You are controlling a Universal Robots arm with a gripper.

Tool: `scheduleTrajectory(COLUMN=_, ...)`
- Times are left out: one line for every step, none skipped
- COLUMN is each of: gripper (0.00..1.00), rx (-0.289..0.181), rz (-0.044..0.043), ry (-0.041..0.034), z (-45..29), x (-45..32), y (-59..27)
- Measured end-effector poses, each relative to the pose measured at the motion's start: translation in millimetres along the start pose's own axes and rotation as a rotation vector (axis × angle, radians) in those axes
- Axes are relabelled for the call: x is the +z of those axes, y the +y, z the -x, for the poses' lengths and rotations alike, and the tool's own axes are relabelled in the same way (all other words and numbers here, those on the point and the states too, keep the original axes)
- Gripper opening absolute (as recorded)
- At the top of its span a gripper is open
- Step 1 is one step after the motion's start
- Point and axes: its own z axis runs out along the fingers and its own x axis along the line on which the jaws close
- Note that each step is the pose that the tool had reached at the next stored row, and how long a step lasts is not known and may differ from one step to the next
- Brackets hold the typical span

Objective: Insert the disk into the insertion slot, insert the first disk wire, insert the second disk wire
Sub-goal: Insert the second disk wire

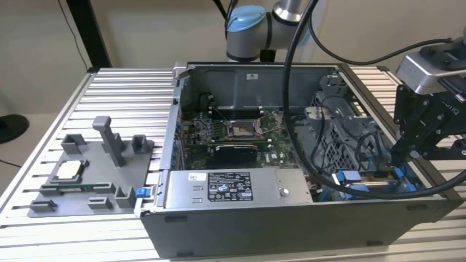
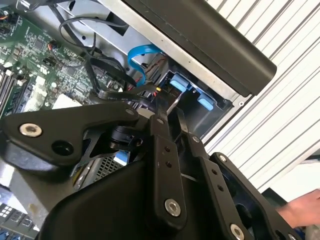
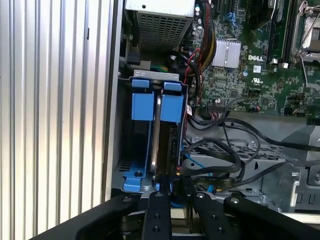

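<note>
Insertion slot fittings [image 3: 171,107] blue; motherboard [image 3: 240,75] green.

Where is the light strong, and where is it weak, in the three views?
Exterior view: the table is evenly lit, the case darker inside. Second wrist view: the table glares nearly white, the gripper is a dark mass. First wrist view: the table is bright, the disk well lit, the inside of the slot shaded.
</note>
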Motion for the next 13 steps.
scheduleTrajectory(gripper=0.0, rx=0.0, rz=0.0, ry=0.0001, z=0.0, x=0.0, y=0.0)
scheduleTrajectory(gripper=0.0, rx=0.0, rz=0.0, ry=0.0001, z=0.0, x=0.0, y=0.0)
scheduleTrajectory(gripper=0.0, rx=0.0, rz=0.0, ry=0.0, z=0.0, x=0.0, y=0.0)
scheduleTrajectory(gripper=0.0, rx=0.0, rz=0.0, ry=-0.0001, z=0.0, x=0.0, y=0.0)
scheduleTrajectory(gripper=0.0, rx=0.0, rz=0.0, ry=-0.0001, z=0.0, x=0.0, y=0.0)
scheduleTrajectory(gripper=0.0, rx=0.0, rz=0.0, ry=-0.0001, z=0.0, x=0.0, y=0.0)
scheduleTrajectory(gripper=0.0, rx=0.0, rz=0.0, ry=-0.0002, z=0.0, x=0.1, y=0.0)
scheduleTrajectory(gripper=0.0, rx=0.0, rz=0.0, ry=-0.0003, z=0.0, x=0.1, y=0.0)
scheduleTrajectory(gripper=0.0, rx=0.0, rz=-0.0001, ry=-0.0006, z=0.0, x=0.2, y=0.0)
scheduleTrajectory(gripper=1.0, rx=0.0, rz=0.0, ry=-0.0006, z=0.0, x=0.2, y=0.0)
scheduleTrajectory(gripper=1.0, rx=0.0, rz=0.0, ry=-0.0006, z=0.0, x=0.2, y=0.0)
scheduleTrajectory(gripper=1.0, rx=0.0, rz=0.0, ry=-0.0005, z=-0.1, x=0.2, y=0.0)
scheduleTrajectory(gripper=1.0, rx=0.0, rz=0.0, ry=-0.0002, z=-0.1, x=0.2, y=-0.1)
